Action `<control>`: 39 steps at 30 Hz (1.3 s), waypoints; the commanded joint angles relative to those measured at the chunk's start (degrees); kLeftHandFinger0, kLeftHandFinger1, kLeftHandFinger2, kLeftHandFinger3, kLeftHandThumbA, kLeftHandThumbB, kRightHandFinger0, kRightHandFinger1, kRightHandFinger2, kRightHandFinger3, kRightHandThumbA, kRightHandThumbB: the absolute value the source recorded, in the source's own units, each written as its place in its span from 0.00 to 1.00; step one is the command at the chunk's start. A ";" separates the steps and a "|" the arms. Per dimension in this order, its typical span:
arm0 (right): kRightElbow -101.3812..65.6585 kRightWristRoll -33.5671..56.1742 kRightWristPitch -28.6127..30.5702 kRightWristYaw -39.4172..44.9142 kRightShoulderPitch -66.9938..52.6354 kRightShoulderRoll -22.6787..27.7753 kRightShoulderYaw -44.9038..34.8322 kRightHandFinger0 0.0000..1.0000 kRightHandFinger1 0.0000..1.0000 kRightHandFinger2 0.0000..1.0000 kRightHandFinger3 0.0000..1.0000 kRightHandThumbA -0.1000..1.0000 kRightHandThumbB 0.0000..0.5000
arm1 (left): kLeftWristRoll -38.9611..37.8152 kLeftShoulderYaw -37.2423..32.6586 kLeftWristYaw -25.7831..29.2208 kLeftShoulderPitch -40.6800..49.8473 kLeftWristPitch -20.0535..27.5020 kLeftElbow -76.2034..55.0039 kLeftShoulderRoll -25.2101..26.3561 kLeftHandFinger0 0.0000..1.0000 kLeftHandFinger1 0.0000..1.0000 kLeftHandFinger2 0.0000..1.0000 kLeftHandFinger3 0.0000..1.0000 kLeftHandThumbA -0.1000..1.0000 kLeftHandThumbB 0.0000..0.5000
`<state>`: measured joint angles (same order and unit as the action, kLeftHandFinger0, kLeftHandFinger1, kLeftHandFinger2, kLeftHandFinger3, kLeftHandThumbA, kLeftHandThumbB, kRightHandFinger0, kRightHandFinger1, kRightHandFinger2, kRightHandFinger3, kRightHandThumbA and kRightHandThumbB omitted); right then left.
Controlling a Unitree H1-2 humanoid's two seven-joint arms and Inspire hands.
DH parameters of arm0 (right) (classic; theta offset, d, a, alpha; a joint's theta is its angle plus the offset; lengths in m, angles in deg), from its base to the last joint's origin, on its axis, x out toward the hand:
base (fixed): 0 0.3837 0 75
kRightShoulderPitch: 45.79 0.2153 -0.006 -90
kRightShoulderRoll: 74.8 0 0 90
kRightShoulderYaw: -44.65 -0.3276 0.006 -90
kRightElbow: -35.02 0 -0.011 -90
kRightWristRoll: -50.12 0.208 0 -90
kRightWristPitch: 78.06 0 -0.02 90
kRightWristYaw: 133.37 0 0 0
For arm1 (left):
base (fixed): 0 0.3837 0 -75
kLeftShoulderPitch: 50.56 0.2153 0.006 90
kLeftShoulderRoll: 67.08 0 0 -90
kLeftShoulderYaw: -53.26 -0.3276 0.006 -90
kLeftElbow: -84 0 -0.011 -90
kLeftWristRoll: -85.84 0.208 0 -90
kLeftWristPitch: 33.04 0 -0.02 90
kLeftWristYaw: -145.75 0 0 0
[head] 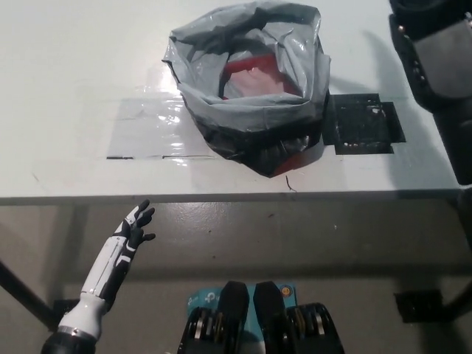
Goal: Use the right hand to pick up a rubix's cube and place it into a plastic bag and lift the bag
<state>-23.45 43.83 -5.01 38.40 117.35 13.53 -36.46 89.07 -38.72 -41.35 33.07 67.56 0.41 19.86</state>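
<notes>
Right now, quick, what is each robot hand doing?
Left hand: open, holding nothing, low beside the table.
Right hand: out of view; only the black arm shows.

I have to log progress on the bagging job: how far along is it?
Done, it seems: something red shows inside the open bag, likely the cube, though unclear. In hand: nothing. The bag sits on the table; only the right arm shows, its hand out of frame. The left hand rests open beside the table. Left: lifting the bag.
</notes>
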 commanded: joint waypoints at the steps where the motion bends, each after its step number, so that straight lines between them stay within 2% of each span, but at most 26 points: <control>1: -35.81 5.37 -4.72 6.48 -2.08 9.95 -9.29 1.00 1.00 1.00 1.00 1.00 0.98 | -0.55 0.85 -0.28 -5.04 0.87 -0.85 1.09 0.90 1.00 1.00 1.00 1.00 0.95; 4: -44.26 6.09 -1.00 7.49 -4.66 14.53 -12.48 1.00 1.00 1.00 1.00 1.00 0.96 | 0.41 0.98 0.52 -7.10 -0.19 -0.29 0.91 0.94 1.00 1.00 1.00 1.00 0.98; 9: -64.95 5.67 -5.76 6.80 -14.75 18.05 -17.88 1.00 1.00 1.00 1.00 1.00 0.91 | 1.26 1.44 1.54 -10.98 0.78 2.17 1.25 0.98 1.00 1.00 1.00 1.00 0.98; 10: -67.33 5.40 -5.76 6.54 -16.64 18.24 -18.58 1.00 1.00 1.00 1.00 1.00 0.90 | 1.13 1.52 1.52 -11.36 0.95 2.44 1.33 0.99 1.00 1.00 1.00 1.00 0.97; 11: -69.63 5.56 -5.37 6.11 -19.22 18.11 -19.53 1.00 1.00 1.00 1.00 1.00 0.93 | 0.89 1.61 1.42 -11.54 0.85 2.53 1.38 1.00 1.00 1.00 1.00 1.00 0.98; 13: -75.33 7.84 -1.99 4.72 -27.42 16.72 -21.69 1.00 1.00 1.00 1.00 1.00 0.96 | 0.46 1.77 1.28 -12.28 1.99 3.38 1.56 1.00 1.00 1.00 1.00 1.00 0.92; 14: -77.10 7.17 0.86 3.96 -31.13 15.63 -21.39 1.00 1.00 1.00 1.00 1.00 0.95 | 0.40 1.82 1.30 -12.39 2.92 3.67 1.66 1.00 1.00 1.00 1.00 1.00 0.89; 15: -77.34 5.98 4.75 3.28 -33.68 14.67 -20.90 1.00 1.00 1.00 1.00 1.00 0.88 | 0.25 1.86 1.18 -12.58 3.08 3.68 1.77 1.00 1.00 1.00 1.00 1.00 0.87; 16: -76.75 4.23 12.25 2.08 -37.77 12.82 -19.86 1.00 1.00 1.00 1.00 1.00 0.75 | 0.01 1.91 0.92 -12.81 2.95 3.43 1.97 1.00 1.00 1.00 1.00 1.00 0.84; 17: -76.32 3.66 15.30 1.59 -39.33 12.03 -19.43 1.00 1.00 1.00 1.00 1.00 0.72 | -0.05 1.91 0.78 -12.94 2.81 3.32 2.09 1.00 1.00 1.00 1.00 1.00 0.84; 18: -75.51 0.90 20.99 0.22 -43.52 9.96 -18.11 1.00 1.00 1.00 1.00 1.00 0.75 | -0.03 1.85 0.63 -12.98 2.64 2.85 2.19 1.00 1.00 1.00 1.00 1.00 0.80; 19: -75.07 -1.33 22.98 -0.67 -45.56 8.90 -17.33 1.00 1.00 1.00 1.00 1.00 0.84 | 0.18 1.79 0.64 -12.88 2.45 2.44 2.24 1.00 1.00 1.00 1.00 1.00 0.77; 20: -72.98 -4.96 29.19 -2.43 -50.42 6.52 -15.11 1.00 1.00 1.00 1.00 1.00 0.83 | 0.67 1.75 0.77 -12.48 1.89 1.34 2.34 1.00 1.00 1.00 1.00 1.00 0.75; 22: -71.02 -6.48 33.64 -3.53 -53.96 4.75 -13.42 1.00 1.00 1.00 1.00 1.00 0.79 | 0.59 1.75 0.71 -12.20 1.45 0.65 2.28 1.00 1.00 1.00 1.00 1.00 0.73; 23: -69.71 -7.65 35.46 -4.30 -56.16 3.66 -12.28 1.00 1.00 1.00 1.00 1.00 0.73 | 0.46 1.76 0.61 -11.74 1.10 0.01 2.24 1.00 1.00 1.00 1.00 1.00 0.71; 25: -64.70 -14.82 39.00 -8.70 -61.02 1.26 -9.47 1.00 1.00 1.00 1.00 1.00 0.48 | 0.29 1.76 0.43 -10.42 0.38 -1.53 2.19 1.00 1.00 1.00 1.00 1.00 0.65; 26: -62.18 -16.97 39.94 -10.06 -62.75 0.69 -8.37 1.00 1.00 1.00 1.00 1.00 0.45 | 0.27 1.72 0.39 -9.50 0.18 -2.27 2.12 1.00 1.00 1.00 1.00 1.00 0.63; 28: -57.91 -17.58 41.31 -10.64 -65.10 -0.05 -6.76 1.00 1.00 1.00 1.00 1.00 0.47 | 0.26 1.66 0.34 -7.94 -0.06 -3.38 2.01 1.00 1.00 1.00 1.00 1.00 0.60; 29: -56.43 -16.85 41.37 -10.28 -66.24 -0.51 -6.08 1.00 1.00 1.00 1.00 1.00 0.53 | 0.33 1.63 0.32 -6.85 -0.01 -4.00 2.03 1.00 1.00 1.00 1.00 1.00 0.58; 30: -53.24 -18.14 39.93 -11.18 -67.65 -1.19 -4.62 1.00 1.00 1.00 1.00 1.00 0.55 | 0.36 1.62 0.24 -5.33 0.42 -4.64 2.15 1.00 1.00 1.00 1.00 1.00 0.55; 31: -52.51 -18.66 39.63 -11.44 -68.15 -1.46 -4.31 1.00 1.00 1.00 1.00 1.00 0.55 | 0.35 1.62 0.20 -4.83 0.54 -4.85 2.21 1.00 1.00 1.00 1.00 1.00 0.55; 34: -43.55 -16.24 38.94 -11.34 -70.61 -3.88 -2.36 1.00 1.00 1.00 1.00 1.00 0.68 | 0.89 1.33 0.11 -2.06 0.38 -5.79 2.31 1.00 1.00 1.00 1.00 1.00 0.59; 35: -42.17 -16.18 38.95 -11.41 -71.15 -4.10 -2.15 1.00 1.00 1.00 1.00 1.00 0.69 | 0.85 1.16 0.00 -1.48 0.33 -5.90 2.18 1.00 1.00 1.00 1.00 1.00 0.59; 36: -38.91 -17.53 39.30 -12.33 -71.64 -4.21 -1.39 1.00 1.00 1.00 1.00 1.00 0.66 | 0.82 0.89 -0.10 -0.41 0.19 -6.21 1.91 1.00 1.00 1.00 1.00 1.00 0.55; 39: -33.94 -18.84 40.91 -12.79 -73.80 -4.52 0.35 1.00 1.00 1.00 1.00 1.00 0.65 | 0.27 0.70 -0.40 3.06 0.01 -7.52 1.64 1.00 1.00 1.00 1.00 1.00 0.57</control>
<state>-66.12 38.47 8.44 36.77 50.22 11.84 -41.01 89.10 -38.69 -41.34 29.96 67.04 2.16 19.88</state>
